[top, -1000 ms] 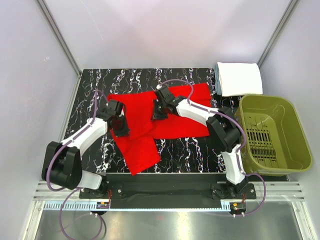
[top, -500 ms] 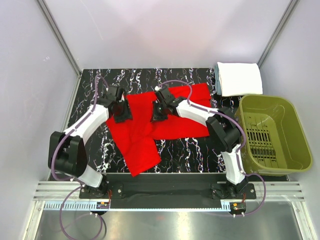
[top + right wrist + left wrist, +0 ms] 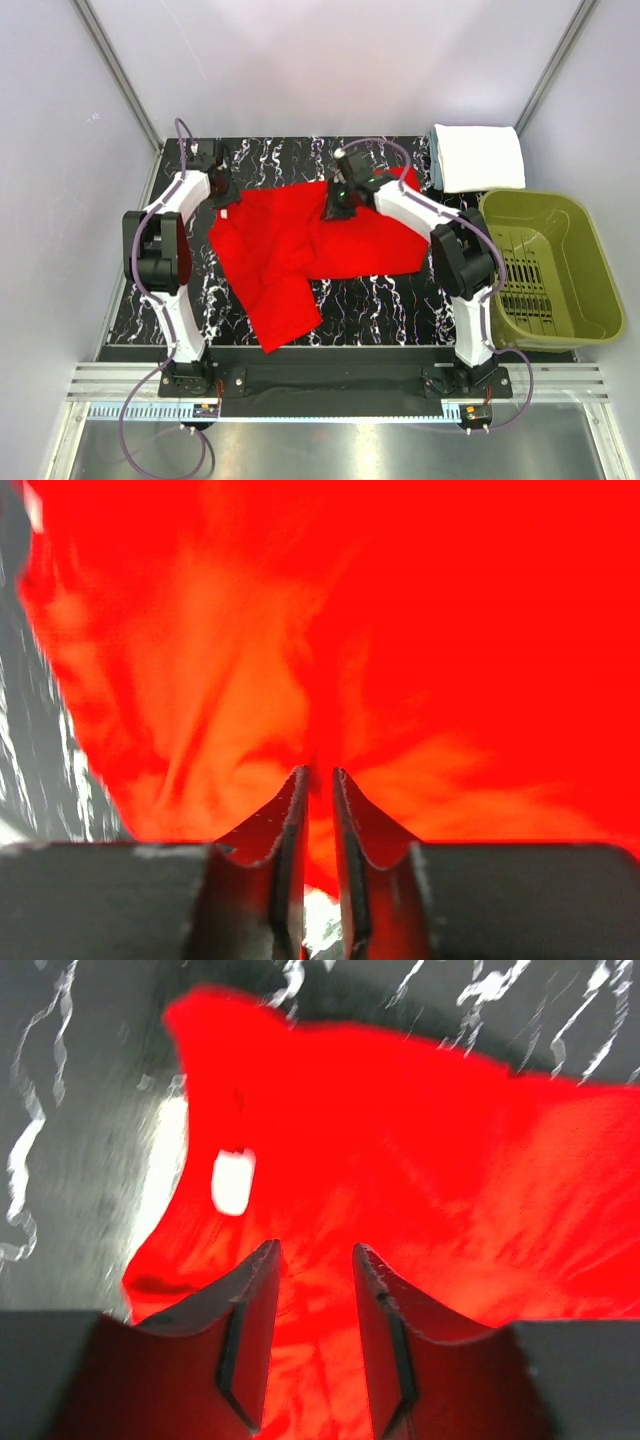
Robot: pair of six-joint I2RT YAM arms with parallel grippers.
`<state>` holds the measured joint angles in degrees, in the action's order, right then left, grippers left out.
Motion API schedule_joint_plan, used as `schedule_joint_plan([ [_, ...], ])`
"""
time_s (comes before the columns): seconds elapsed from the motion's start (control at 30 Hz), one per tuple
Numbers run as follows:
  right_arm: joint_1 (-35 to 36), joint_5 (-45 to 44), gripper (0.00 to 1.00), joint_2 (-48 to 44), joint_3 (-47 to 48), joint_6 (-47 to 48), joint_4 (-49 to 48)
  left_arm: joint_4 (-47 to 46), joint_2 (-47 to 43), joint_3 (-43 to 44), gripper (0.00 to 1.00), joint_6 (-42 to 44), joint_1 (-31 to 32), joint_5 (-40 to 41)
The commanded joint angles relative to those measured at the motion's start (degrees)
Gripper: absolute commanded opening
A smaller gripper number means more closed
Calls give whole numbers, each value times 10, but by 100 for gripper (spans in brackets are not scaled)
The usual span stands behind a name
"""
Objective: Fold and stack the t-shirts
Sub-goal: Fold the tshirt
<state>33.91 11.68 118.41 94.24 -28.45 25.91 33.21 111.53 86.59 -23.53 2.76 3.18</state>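
Right gripper is hovering empty above the red t-shirt, jaws slightly parted, with creases fanning out below the tips. Left gripper is hovering released, jaws parted, over the shirt's far-left corner. The shirt is lying spread mid-table. A folded white t-shirt is sitting far right, and the olive basket is sitting just near of it.

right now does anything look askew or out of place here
The red t-shirt lies skewed and rumpled, one flap trailing toward the near edge, unlike the neatly folded white shirt at the far right. Nothing looks spilled or damaged.
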Motion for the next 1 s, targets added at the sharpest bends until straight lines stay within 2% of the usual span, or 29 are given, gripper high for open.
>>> schedule_joint_plan([
  [0.0,-67,-7,20,22,59,14,1,-46,31,72,38,15,-8,-65],
  [0.1,-102,-28,19,60,102,16,0,-36,76,122,37,10,-8,-93],
  [0.2,-123,-42,20,114,156,10,16,-2,115,160,42,-1,-14,-38],
  [0.27,-141,-61,20,144,202,5,48,44,152,184,41,-11,-25,-3],
  [0.4,-172,-82,20,185,216,-4,55,34,176,168,41,-15,-57,2],
  [0.53,-197,-90,20,198,215,-8,67,48,220,205,41,-21,-79,-26],
  [0.67,-213,-114,23,202,210,5,84,76,263,292,42,-25,-92,-48],
  [0.87,-234,-114,25,191,196,22,57,82,328,407,42,-25,-106,-106],
  [0.97,-235,-97,29,184,191,32,36,54,344,432,43,-27,-106,-147],
])
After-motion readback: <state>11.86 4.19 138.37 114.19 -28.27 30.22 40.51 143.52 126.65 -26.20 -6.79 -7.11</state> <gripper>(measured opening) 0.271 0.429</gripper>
